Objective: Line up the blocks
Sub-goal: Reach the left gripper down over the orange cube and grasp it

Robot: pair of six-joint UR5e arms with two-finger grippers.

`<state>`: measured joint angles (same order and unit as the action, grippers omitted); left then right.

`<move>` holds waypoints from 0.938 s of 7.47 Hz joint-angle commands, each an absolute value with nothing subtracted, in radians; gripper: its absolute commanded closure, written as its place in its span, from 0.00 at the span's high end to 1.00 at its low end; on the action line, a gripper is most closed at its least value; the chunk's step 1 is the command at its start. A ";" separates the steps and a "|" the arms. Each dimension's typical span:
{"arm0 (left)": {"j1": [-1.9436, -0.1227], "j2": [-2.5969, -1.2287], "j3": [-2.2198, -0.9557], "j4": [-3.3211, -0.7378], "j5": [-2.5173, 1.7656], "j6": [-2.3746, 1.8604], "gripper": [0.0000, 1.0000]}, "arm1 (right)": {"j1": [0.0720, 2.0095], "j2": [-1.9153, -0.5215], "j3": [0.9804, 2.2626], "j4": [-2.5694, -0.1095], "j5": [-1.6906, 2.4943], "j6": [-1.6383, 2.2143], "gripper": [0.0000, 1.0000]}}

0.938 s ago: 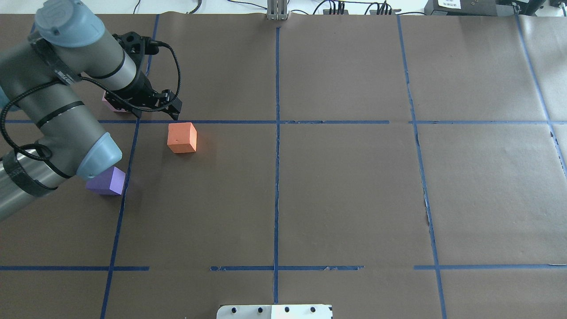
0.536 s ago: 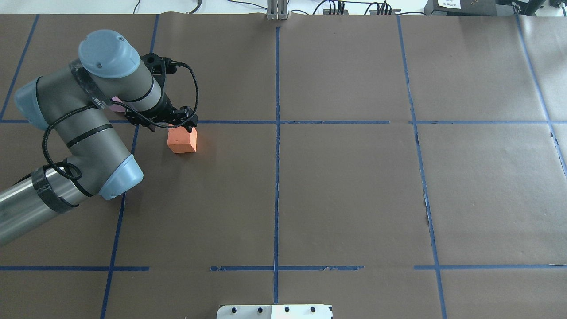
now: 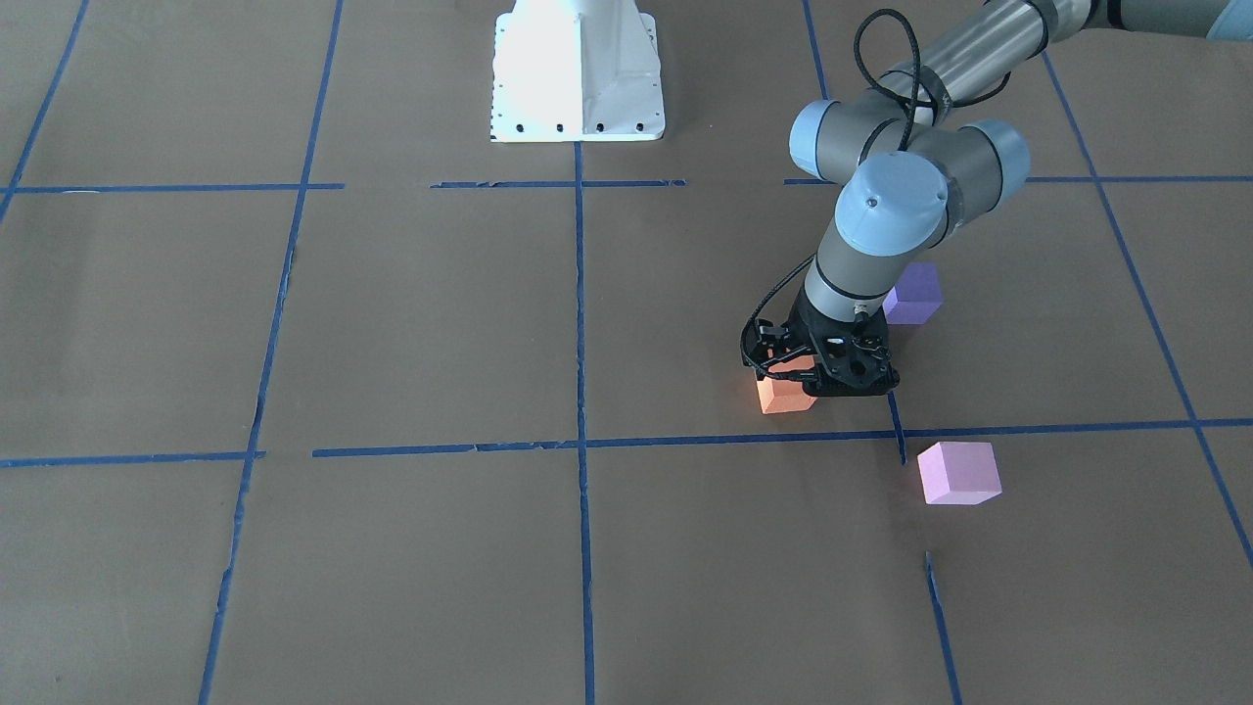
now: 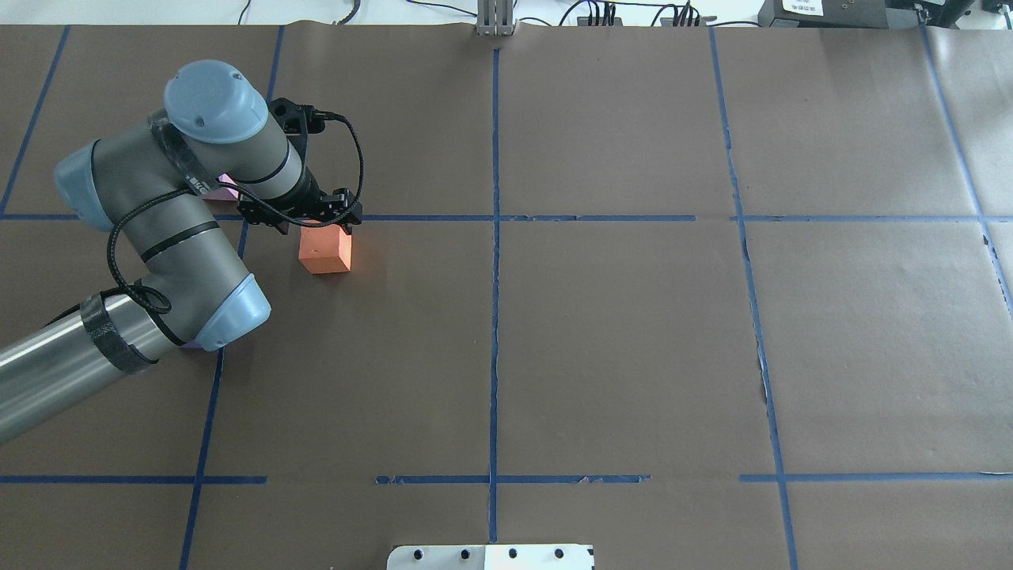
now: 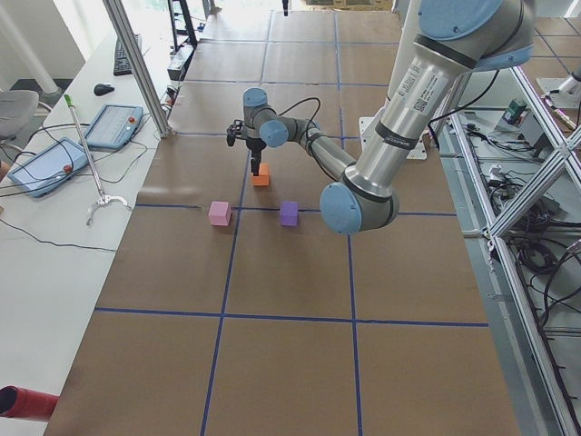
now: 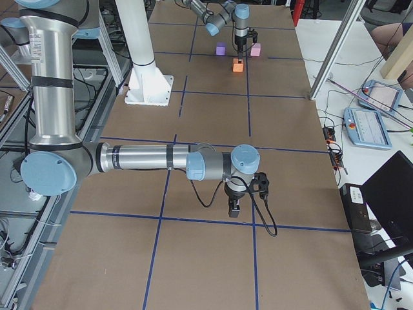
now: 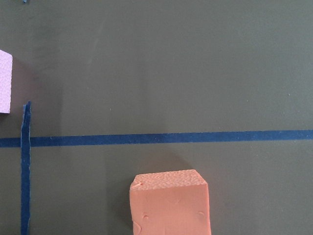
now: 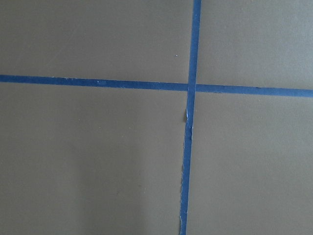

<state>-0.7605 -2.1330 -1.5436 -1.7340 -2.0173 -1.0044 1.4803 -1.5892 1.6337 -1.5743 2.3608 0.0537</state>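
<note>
The orange block lies just inside a blue tape crossing at the left of the table. My left gripper hangs over its far edge, jaws open on either side, not closed on it. The block fills the bottom of the left wrist view. The pink-lilac block lies beyond the tape line, mostly hidden by the arm from overhead. The violet-purple block lies nearer the robot, under the left elbow. My right gripper hovers over bare paper far to the right; I cannot tell its state.
Blue tape lines divide the brown paper cover into squares. The white robot base plate stands at the robot's edge. A side table with tablets and cables runs along the operators' side.
My left arm has swung right, from beside the pink-lilac block to over the orange block's far edge. Its elbow now covers the violet-purple block from overhead. The blocks have not moved.
</note>
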 commanded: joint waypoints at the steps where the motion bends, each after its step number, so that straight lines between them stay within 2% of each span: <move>1: -0.746 -2.132 -1.484 -1.804 -2.017 -1.006 1.00 | 1.480 -1.589 1.634 -1.574 2.361 0.055 1.00; 4: -0.729 -2.128 -1.466 -1.842 -2.017 -1.006 0.99 | 1.480 -1.589 1.634 -1.575 2.361 0.054 1.00; 7: -0.729 -2.118 -1.462 -1.855 -2.019 -1.006 0.76 | 1.480 -1.589 1.634 -1.574 2.361 0.054 1.00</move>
